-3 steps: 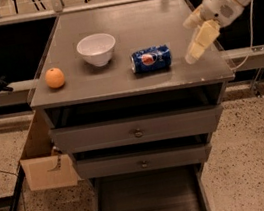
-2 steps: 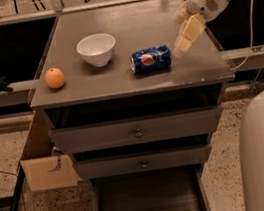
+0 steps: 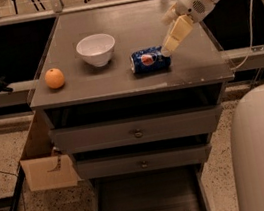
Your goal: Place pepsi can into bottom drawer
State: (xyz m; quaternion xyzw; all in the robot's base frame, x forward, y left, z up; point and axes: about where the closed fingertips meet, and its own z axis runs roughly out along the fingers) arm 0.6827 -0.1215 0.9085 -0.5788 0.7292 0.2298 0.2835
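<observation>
Gripper (image 3: 170,39) just beside pepsi can (image 3: 148,60)

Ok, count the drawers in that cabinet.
3: top drawer just under the tabletop, middle drawer below it, bottom drawer lowest, pulled open. The gripper is beside the pepsi can.

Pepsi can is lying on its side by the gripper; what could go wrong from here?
1. The gripper sits at the right end of the pepsi can; a nudge could roll it, possibly off the front edge of the cabinet top.
2. The bottom drawer is open far below, under the two upper drawers; releasing the can high might bounce it out.
</observation>
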